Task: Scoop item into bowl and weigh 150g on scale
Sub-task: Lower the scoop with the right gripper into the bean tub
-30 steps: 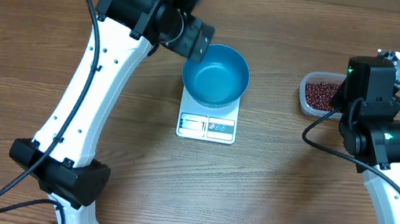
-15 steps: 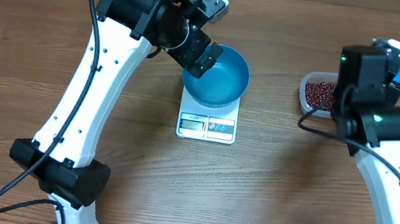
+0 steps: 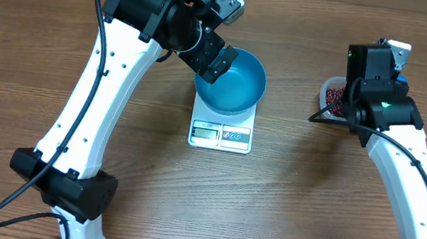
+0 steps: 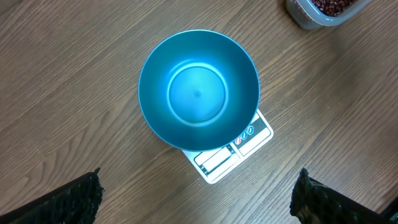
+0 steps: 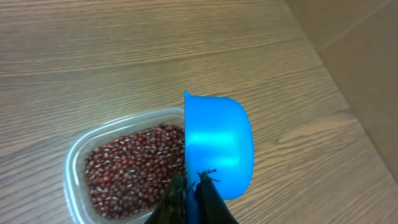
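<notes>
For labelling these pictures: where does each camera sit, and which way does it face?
Overhead: above table, facing down; left arm, right arm, light blue bowl on white scale, bean tub.
Left wrist: above bowl, facing down; open left gripper's fingertips at bottom corners.
Right wrist: above tub, facing down; right gripper shut on blue scoop.
All three share the tub.

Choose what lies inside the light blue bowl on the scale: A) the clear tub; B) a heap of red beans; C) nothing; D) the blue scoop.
C: the left wrist view looks straight into the bowl on the scale and shows only its bare blue bottom; the beans are in the tub.
</notes>
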Controlling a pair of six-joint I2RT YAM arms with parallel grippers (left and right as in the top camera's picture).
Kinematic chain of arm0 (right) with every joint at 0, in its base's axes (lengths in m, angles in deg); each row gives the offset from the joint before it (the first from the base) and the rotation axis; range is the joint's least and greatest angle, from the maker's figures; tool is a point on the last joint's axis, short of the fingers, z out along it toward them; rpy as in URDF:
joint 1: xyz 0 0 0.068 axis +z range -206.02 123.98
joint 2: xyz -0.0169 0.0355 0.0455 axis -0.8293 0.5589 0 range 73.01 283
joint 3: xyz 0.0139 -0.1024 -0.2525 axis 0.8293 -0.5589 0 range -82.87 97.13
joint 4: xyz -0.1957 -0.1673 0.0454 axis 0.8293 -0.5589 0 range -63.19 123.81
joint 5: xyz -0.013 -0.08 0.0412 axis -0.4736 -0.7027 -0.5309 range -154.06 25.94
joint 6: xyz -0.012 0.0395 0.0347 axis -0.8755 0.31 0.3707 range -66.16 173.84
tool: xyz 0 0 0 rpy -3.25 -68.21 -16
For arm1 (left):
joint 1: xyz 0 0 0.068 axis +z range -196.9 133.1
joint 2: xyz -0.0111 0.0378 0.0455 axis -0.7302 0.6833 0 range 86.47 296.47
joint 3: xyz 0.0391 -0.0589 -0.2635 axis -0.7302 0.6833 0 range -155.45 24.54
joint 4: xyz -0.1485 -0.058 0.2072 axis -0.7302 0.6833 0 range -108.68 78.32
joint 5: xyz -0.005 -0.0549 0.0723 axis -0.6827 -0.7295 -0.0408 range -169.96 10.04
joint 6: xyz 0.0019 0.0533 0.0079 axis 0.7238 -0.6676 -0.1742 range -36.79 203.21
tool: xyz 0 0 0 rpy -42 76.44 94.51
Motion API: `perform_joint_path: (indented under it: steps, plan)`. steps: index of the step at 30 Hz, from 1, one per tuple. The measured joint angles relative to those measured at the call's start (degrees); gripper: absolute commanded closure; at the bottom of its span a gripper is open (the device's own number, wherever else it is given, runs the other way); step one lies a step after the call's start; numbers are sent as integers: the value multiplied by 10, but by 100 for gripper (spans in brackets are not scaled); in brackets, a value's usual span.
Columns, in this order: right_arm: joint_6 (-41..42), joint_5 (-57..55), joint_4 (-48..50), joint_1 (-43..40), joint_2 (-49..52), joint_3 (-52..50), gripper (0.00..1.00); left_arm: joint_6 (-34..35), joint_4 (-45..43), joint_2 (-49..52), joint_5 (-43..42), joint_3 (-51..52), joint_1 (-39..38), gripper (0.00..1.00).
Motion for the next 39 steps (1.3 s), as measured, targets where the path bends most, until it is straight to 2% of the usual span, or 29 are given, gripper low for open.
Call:
perform_joint_path:
  steps: [13, 21, 39]
  plan:
    - [3, 38, 13, 0, 22, 0, 96, 0, 0, 0, 0, 0, 0, 0]
    - [4, 27, 22, 0, 78, 0, 96, 0, 0, 0, 0, 0, 0, 0]
    - [-6, 7, 33, 1, 108, 3, 96, 0, -6, 0, -2, 0, 0, 0]
